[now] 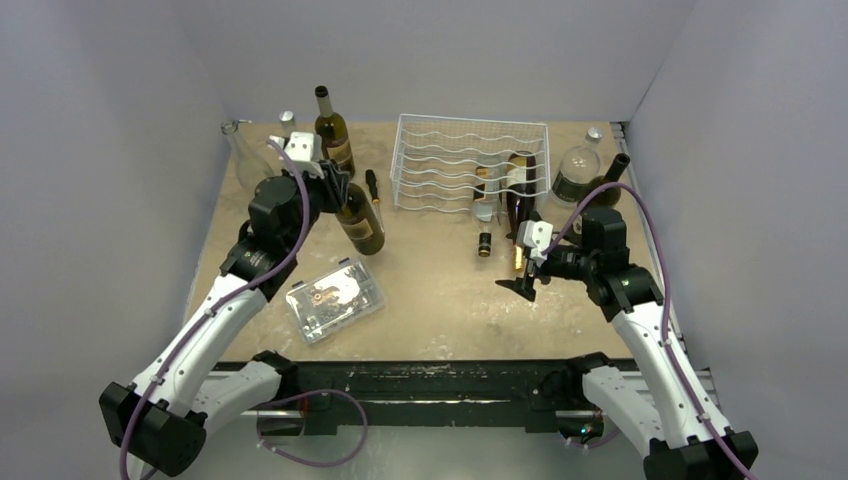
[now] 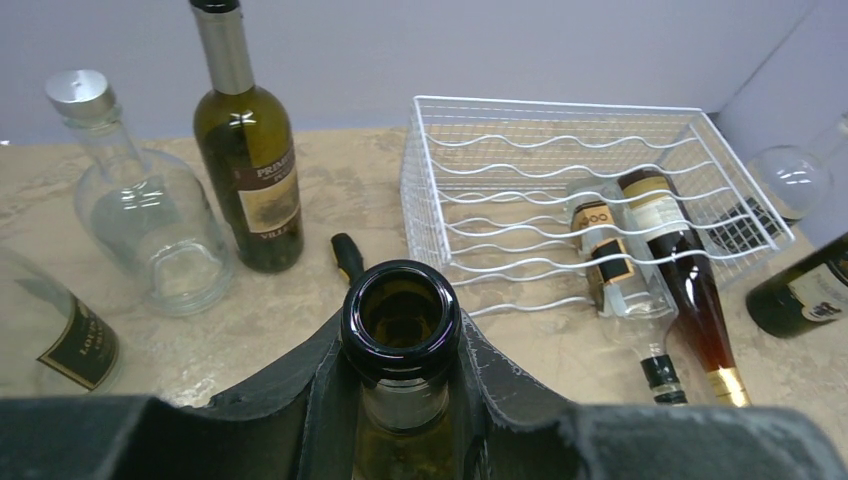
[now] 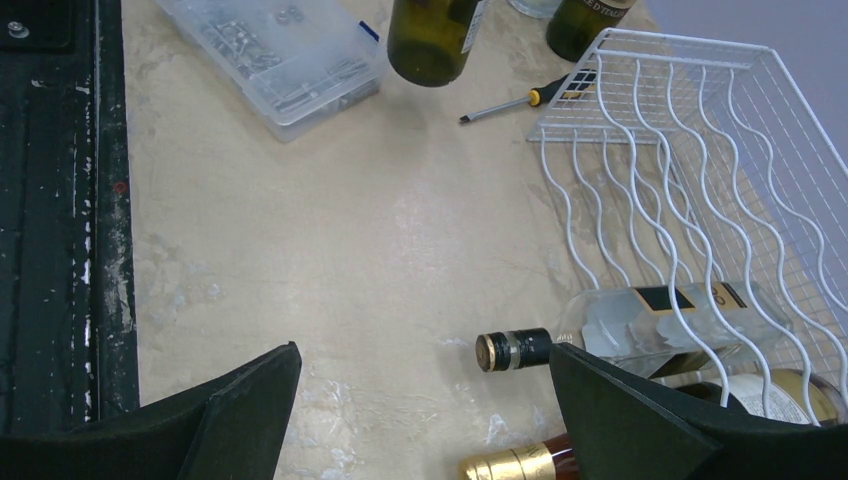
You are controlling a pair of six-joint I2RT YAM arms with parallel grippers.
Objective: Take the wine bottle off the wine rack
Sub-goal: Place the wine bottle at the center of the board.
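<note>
Seen from above, the wine bottle (image 1: 360, 222) is off the wine rack (image 1: 470, 150) and held tilted to its left. The rack stands at the far edge of the desk (image 1: 440, 310). The left wrist view shows the left tool (image 2: 401, 400) pinching the bottle's open neck. The right tool (image 3: 422, 352) is spread wide over bare desk by the rack's near edge. Two bottles lie in the rack, one clear bottle (image 2: 620, 285) and one amber bottle (image 2: 690, 290). One screwdriver (image 1: 373, 186) and one parts box (image 1: 335, 298) are counted.
</note>
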